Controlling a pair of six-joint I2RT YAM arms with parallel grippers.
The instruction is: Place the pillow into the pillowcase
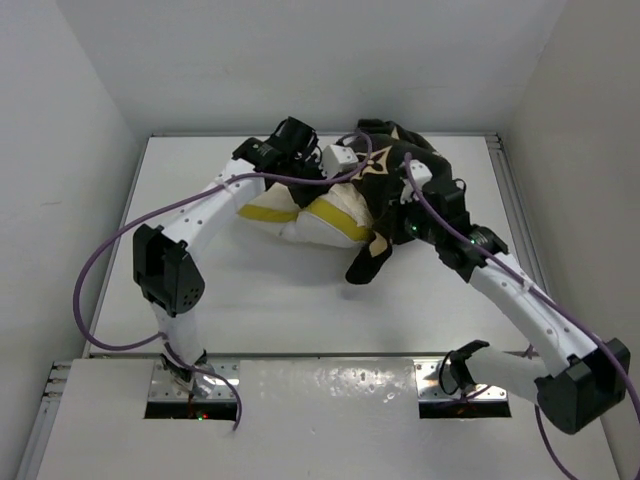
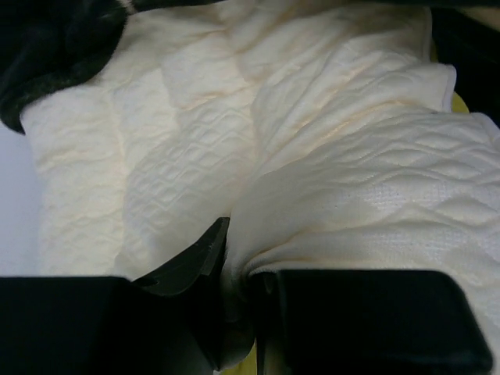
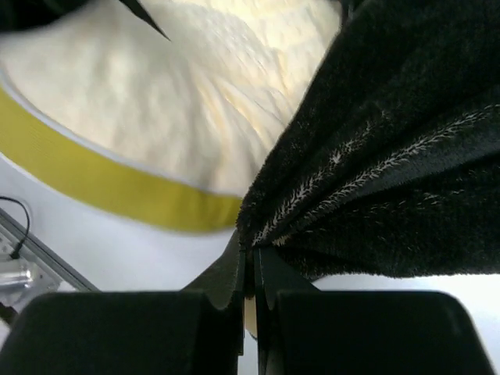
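Up at 12 o'clock on the table point(image 1: 260, 300), near the far edge, both arms are locked into one crumpled bundle. The pillow point(image 1: 318, 218) lies on the 9 o'clock side of the heap, cream and puckered, and its yellow band point(image 3: 101, 176) shows along the near edge. The pillowcase point(image 1: 398, 165) is bunched over the pillow's 3 o'clock end, black with tan motifs, and one loose flap trails down toward 6 o'clock onto the bare tabletop. So the pillow is partly covered at that end, while most of it sits in the open. On the left wrist view, the left gripper point(image 2: 234, 258) has its fingers drawn together on a fold of the quilted cream fabric, which is pinched tight between them. The dark cover edge sits at 10 o'clock in that view. Over on the right wrist view, the right gripper point(image 3: 251, 262) is clamped on a gathered edge of the pillowcase. Its fingers are pressed close with the black pile fanning out toward 2 o'clock, and the cream pillow fills the 11 o'clock side.
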